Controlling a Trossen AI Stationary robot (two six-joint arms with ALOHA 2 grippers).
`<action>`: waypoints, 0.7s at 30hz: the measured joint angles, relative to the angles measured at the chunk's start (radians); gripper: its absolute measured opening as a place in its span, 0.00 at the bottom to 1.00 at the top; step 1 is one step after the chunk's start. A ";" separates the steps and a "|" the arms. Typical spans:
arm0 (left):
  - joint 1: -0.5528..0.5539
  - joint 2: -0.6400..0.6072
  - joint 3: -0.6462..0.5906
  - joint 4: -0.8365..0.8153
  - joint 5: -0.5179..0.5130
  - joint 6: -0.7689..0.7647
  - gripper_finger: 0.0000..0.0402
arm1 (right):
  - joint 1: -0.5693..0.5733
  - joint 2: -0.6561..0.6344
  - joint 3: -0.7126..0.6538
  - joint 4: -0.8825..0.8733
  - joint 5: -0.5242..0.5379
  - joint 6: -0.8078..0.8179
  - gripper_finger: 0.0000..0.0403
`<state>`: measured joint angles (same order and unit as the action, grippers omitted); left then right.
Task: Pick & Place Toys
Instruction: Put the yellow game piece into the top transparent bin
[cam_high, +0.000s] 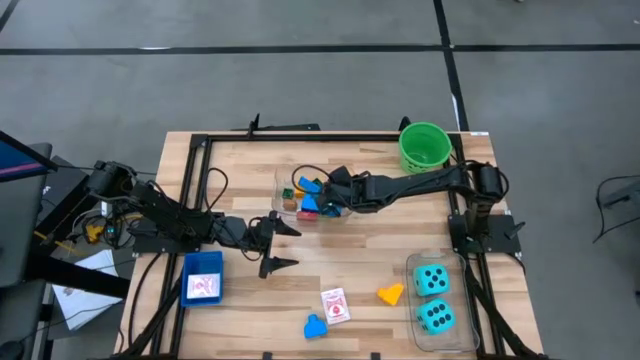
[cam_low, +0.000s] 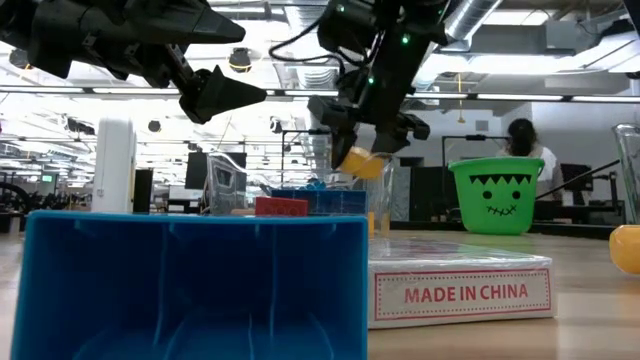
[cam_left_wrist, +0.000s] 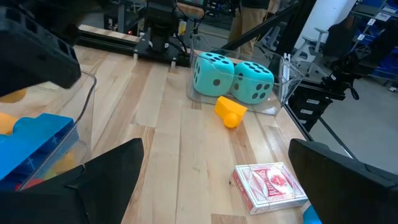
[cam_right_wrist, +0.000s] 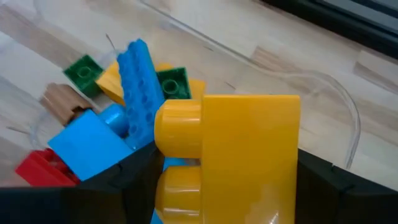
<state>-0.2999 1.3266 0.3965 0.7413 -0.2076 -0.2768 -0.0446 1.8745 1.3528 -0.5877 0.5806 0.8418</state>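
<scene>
My right gripper (cam_high: 328, 205) hangs over a clear tub (cam_high: 283, 183) at the table's middle, shut on a yellow brick (cam_right_wrist: 249, 155). The tub holds several bricks (cam_right_wrist: 134, 93), blue, green, yellow and red. My left gripper (cam_high: 290, 247) stands open just near-left of that tub, with nothing between its fingers. On the near part of the table lie a loose yellow brick (cam_high: 390, 293), a blue brick (cam_high: 315, 326) and a red-and-white card pack (cam_high: 335, 305). Two teal dice (cam_high: 432, 297) sit in a second clear tub at the near right. My right gripper pinches the yellow brick by its studded top and its underside between its two fingers (cam_right_wrist: 134, 177). The fingers slant downward from the table's right. The brick is lifted clear above the tub's bricks, its round studs (cam_right_wrist: 177, 127) pointing sideways.
A green bucket (cam_high: 425, 147) with a face stands at the far right. A blue tray (cam_high: 203, 277) holding a card sits at the near left, beside my left arm. Bare wood lies between the tubs. A person (cam_low: 520, 140) shows in the room behind.
</scene>
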 joint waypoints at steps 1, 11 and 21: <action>0.000 0.000 0.000 0.000 0.000 0.000 0.99 | -0.002 -0.001 0.001 0.003 -0.001 -0.003 0.66; 0.000 0.000 0.000 0.000 0.000 0.002 0.99 | -0.002 -0.001 0.000 -0.001 0.004 -0.011 0.68; 0.000 0.000 0.000 0.000 0.000 0.002 0.99 | 0.006 -0.001 0.000 -0.002 0.033 -0.006 0.81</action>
<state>-0.3000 1.3266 0.3965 0.7410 -0.2077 -0.2749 -0.0390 1.8737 1.3529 -0.5900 0.6140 0.8362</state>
